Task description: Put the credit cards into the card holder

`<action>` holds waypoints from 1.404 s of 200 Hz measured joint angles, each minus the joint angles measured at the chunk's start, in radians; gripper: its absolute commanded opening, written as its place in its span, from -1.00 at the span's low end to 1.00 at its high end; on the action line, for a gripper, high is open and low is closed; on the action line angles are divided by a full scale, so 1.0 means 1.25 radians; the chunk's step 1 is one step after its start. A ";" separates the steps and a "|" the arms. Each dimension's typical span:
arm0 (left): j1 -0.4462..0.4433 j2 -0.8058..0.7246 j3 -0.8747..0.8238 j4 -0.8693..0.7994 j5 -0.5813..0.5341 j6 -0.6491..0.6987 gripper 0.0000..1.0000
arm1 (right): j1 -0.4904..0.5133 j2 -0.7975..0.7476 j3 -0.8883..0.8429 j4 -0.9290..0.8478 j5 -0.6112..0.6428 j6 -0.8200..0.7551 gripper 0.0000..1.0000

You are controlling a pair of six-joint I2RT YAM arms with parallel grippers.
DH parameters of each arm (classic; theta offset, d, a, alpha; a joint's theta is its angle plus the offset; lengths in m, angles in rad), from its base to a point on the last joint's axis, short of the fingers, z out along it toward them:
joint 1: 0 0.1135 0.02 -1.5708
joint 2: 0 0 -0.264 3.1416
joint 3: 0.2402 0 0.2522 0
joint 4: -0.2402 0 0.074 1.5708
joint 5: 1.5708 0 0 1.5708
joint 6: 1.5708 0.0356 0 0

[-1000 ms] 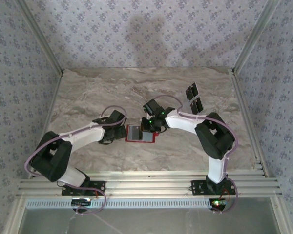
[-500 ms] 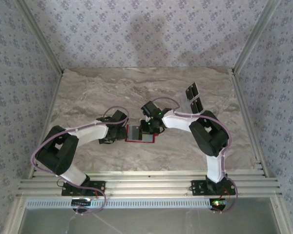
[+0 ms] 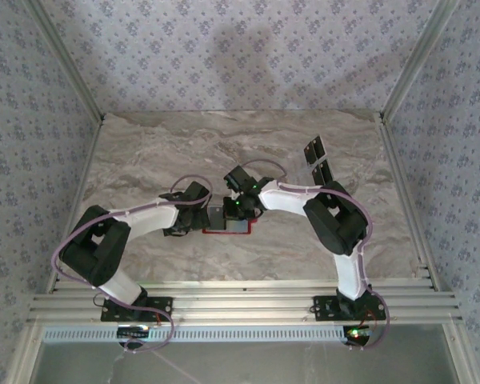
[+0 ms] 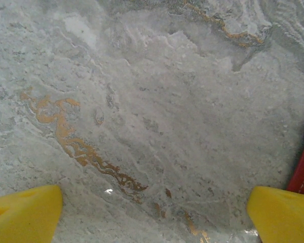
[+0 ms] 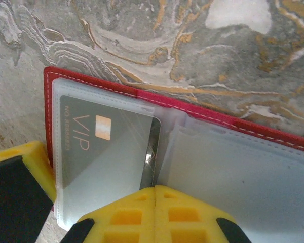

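Seating the card (image 5: pixel 106 147) in the wallet (image 5: pixel 233 119) pocket just ahead of the right gripper (image 5: pixel 155 195), whose fingers sit together; likely thin, stiff, slick, so push its bare edge; the left gripper (image 4: pixel 152 212) gapes alongside.

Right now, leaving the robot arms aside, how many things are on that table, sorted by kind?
Cards: 3 (two lying loose on the table, at and; one tucked in a wallet pocket)
Wallet: 1 (red, lying open)
Total: 4
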 measured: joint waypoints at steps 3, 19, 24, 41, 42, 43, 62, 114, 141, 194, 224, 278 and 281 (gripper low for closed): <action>-0.001 0.000 0.000 0.001 -0.001 0.000 0.93 | 0.000 0.001 0.002 0.000 0.000 0.001 -1.00; -0.004 0.000 -0.003 0.005 -0.005 -0.005 0.93 | 0.000 0.009 0.011 -0.001 -0.002 0.005 -1.00; -0.005 0.000 -0.004 0.006 -0.006 -0.005 0.93 | 0.000 0.010 0.014 -0.001 -0.003 0.007 -1.00; -0.005 -0.001 -0.005 0.007 -0.007 -0.007 0.93 | 0.000 0.013 0.018 -0.001 -0.003 0.013 -1.00; -0.005 -0.001 -0.005 0.007 -0.007 -0.008 0.93 | 0.000 0.013 0.018 -0.001 -0.003 0.013 -1.00; -0.005 -0.001 -0.005 0.007 -0.007 -0.008 0.93 | 0.000 0.013 0.018 -0.001 -0.003 0.013 -1.00; -0.006 -0.001 -0.005 0.008 -0.008 -0.009 0.93 | 0.000 0.011 0.018 -0.001 -0.002 0.018 -0.99; -0.010 -0.001 -0.008 0.013 -0.015 -0.012 0.93 | 0.006 -0.048 -0.025 0.018 -0.007 0.028 -0.98; -0.010 -0.001 -0.008 0.013 -0.016 -0.012 0.93 | 0.016 -0.062 -0.034 0.035 -0.016 0.035 -0.99; -0.011 -0.001 -0.009 0.014 -0.016 -0.012 0.93 | 0.020 -0.063 -0.113 0.068 -0.019 0.047 -1.00; -0.011 0.000 -0.009 0.014 -0.017 -0.012 0.93 | 0.014 -0.063 -0.120 0.083 -0.027 0.050 -1.00; -0.014 0.004 -0.009 0.017 -0.020 -0.012 0.93 | 0.014 -0.062 -0.117 0.083 -0.035 0.050 -1.00; -0.014 0.004 -0.009 0.017 -0.020 -0.012 0.93 | 0.014 -0.061 -0.117 0.082 -0.036 0.050 -1.00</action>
